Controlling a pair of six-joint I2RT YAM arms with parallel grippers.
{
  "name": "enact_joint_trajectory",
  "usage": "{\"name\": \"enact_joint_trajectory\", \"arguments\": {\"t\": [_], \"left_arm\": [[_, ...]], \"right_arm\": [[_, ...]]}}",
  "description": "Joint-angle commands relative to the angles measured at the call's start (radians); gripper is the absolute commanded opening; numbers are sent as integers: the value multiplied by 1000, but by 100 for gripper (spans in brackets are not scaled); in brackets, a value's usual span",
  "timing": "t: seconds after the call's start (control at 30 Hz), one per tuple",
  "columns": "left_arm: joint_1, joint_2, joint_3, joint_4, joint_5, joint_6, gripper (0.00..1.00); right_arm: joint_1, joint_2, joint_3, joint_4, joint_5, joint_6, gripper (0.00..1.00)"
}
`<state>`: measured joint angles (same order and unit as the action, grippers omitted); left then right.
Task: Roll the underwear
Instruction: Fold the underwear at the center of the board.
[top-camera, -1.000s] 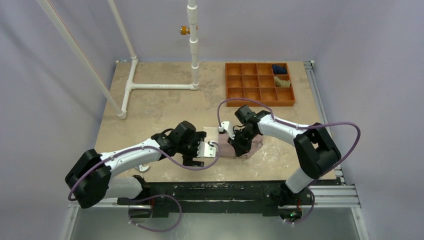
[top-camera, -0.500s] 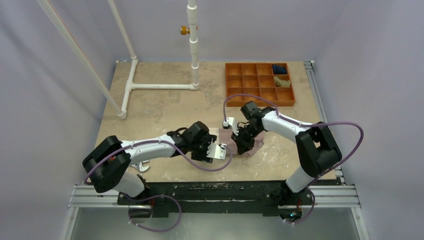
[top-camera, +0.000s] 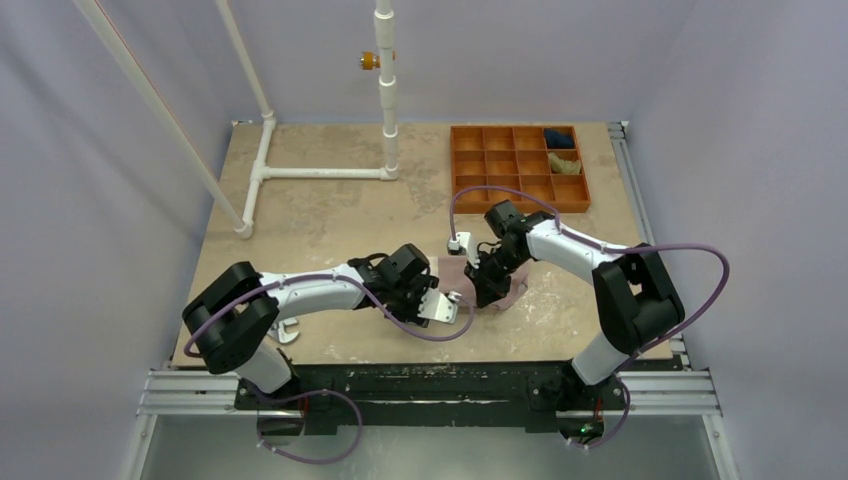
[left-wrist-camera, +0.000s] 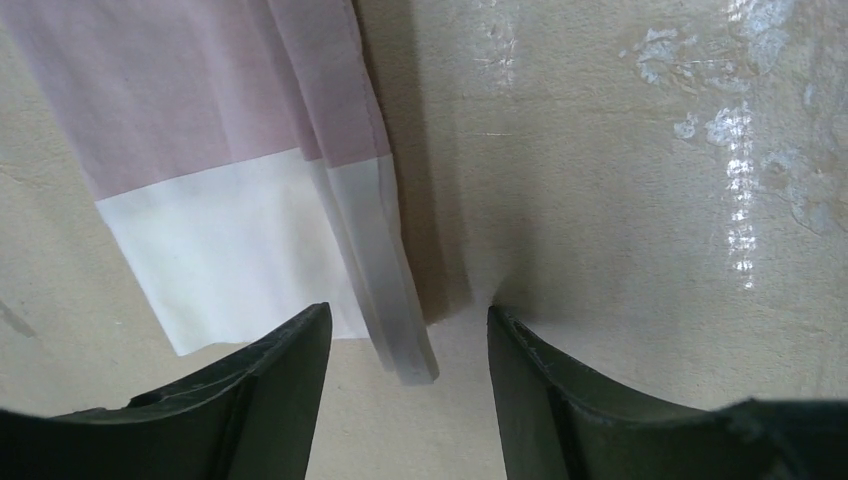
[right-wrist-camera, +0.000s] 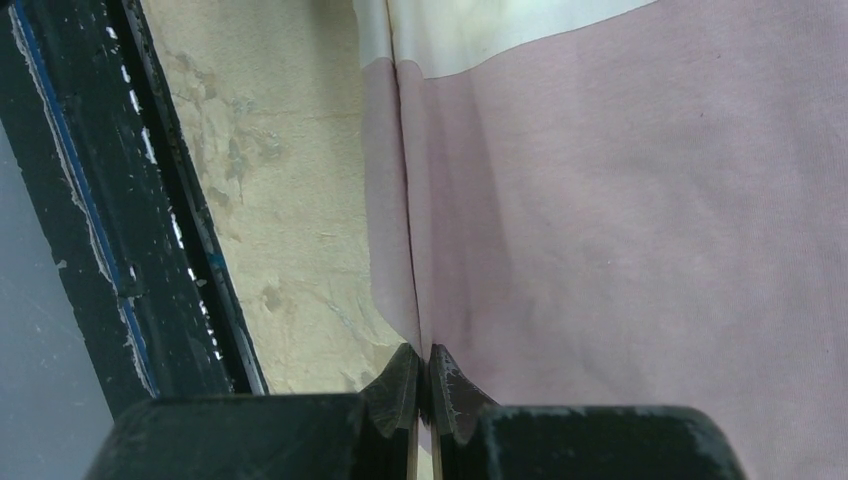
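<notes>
The underwear (top-camera: 451, 270) lies on the table near the front middle, pale pink with a cream-white panel. My right gripper (top-camera: 487, 287) is shut on its pink folded edge (right-wrist-camera: 405, 250) and holds that edge lifted; the pink cloth (right-wrist-camera: 620, 230) fills most of the right wrist view. My left gripper (top-camera: 447, 305) is open just left of the garment. In the left wrist view the underwear (left-wrist-camera: 200, 120) lies at the upper left, and the corner of its raised white folded edge (left-wrist-camera: 405, 350) hangs between my open left fingers (left-wrist-camera: 290, 370), touching neither.
An orange compartment tray (top-camera: 500, 167) stands at the back right, holding a dark blue bundle (top-camera: 560, 138) and an olive-tan bundle (top-camera: 566, 163). A white pipe frame (top-camera: 320, 172) stands at the back left. The black front rail (right-wrist-camera: 120, 230) runs close by the garment.
My left arm has reached right and forward, bringing its open gripper up to the underwear's white corner. My right gripper has barely moved, still shut on the cloth.
</notes>
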<state>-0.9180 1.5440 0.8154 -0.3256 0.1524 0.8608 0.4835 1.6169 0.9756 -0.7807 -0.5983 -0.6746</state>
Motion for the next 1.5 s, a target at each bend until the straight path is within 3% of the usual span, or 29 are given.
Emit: {"name": "enact_joint_trajectory", "arguments": {"t": [0.0, 0.3, 0.5, 0.93, 1.13, 1.47], "left_arm": [[-13, 30, 53, -37, -22, 29, 55], [-19, 71, 83, -59, -57, 8, 31], [-27, 29, 86, -82, -54, -59, 0], [-50, -138, 104, -224, 91, -192, 0], [-26, -78, 170, -325, 110, -197, 0], [117, 21, 277, -446, 222, -251, 0]], "right_arm": [[-6, 1, 33, -13, -40, -19, 0], [-9, -4, 31, -15, -37, -22, 0], [-10, -2, 41, -61, -33, -51, 0], [-11, 16, 133, -269, -81, -121, 0], [-10, 40, 223, -311, -62, -97, 0], [-10, 162, 387, -364, 7, -90, 0]]}}
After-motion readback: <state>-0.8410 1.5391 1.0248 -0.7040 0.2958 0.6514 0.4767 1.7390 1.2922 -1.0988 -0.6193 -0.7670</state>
